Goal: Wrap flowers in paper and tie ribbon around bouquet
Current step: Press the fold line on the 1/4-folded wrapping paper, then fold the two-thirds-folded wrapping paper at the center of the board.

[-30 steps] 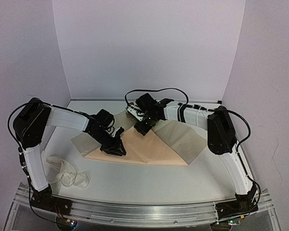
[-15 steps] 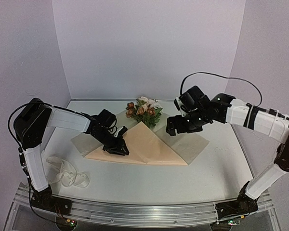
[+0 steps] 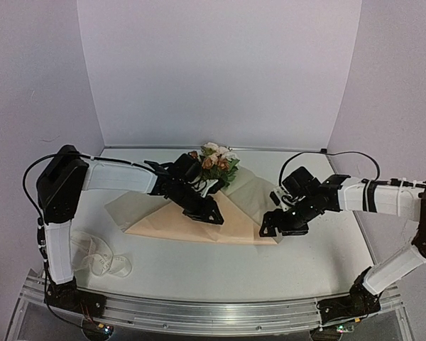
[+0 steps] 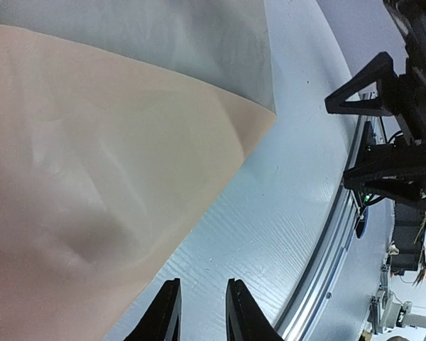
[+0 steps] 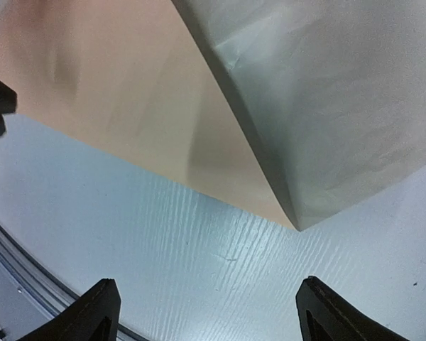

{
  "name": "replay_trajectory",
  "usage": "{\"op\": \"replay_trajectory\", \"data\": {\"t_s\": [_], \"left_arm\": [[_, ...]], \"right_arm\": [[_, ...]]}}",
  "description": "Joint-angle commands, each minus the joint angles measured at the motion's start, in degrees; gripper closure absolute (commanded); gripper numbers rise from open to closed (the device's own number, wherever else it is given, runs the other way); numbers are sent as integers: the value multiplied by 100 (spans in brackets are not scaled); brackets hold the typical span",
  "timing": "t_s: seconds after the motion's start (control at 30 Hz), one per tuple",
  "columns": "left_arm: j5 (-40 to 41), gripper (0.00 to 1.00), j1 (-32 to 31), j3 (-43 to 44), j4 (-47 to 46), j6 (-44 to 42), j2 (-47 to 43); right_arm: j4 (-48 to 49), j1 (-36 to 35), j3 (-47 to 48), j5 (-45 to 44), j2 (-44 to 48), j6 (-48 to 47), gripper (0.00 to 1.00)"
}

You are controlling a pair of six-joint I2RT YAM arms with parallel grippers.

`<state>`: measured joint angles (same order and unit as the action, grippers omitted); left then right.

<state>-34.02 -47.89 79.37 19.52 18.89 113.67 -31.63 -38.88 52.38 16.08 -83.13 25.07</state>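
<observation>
A large sheet of peach-tan kraft paper (image 3: 231,229) lay on the white tabletop (image 3: 199,266), folded so that a peach triangular flap lay over its duller grey-tan face. At the paper's far corner, a small bunch of faded pink, rust and cream roses with green leaves (image 3: 214,162) lay with its heads sticking out beyond the edge. The stems ran in under the fold, where they could not be seen. A long creamy-white satin ribbon (image 3: 99,259) sat in a loose heap on the tabletop, well apart from the paper, off its left near side.

The left tool (image 3: 207,213) was down over the middle of the peach flap, pointing towards the paper's right near corner. In the left wrist view its two black fingers (image 4: 165,312) stood only slightly apart, with a narrow slit between them and nothing in it. Their tips hung just past the paper's near edge, over bare tabletop. Whether it pressed on the paper could not be told.

The right tool (image 3: 273,224) hung low just beside the paper's right near corner. In the right wrist view its jaws stood wide apart and empty, with the pointed corner of the paper just ahead of them and bare tabletop between.
</observation>
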Motion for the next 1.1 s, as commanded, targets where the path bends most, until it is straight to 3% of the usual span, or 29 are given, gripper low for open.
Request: {"op": "replay_trajectory", "data": {"t_s": [0.0,0.2,0.7,0.87,1.07], "left_arm": [[-86,76,-220,626,166,-262,544],[59,78,-352,1231,337,-291,1121],[495,79,-352,1653,675,-288,1790],[447,80,-352,1525,585,-255,1769],[428,80,-352,1442,543,-255,1720]], "right_arm": [[801,493,-131,1326,-243,-13,14],[957,729,-468,1317,-146,618,18],[1430,728,-1595,395,434,2446,29],[1949,730,-1754,246,206,2983,38],[2944,721,-1891,28,-37,3612,41]]}}
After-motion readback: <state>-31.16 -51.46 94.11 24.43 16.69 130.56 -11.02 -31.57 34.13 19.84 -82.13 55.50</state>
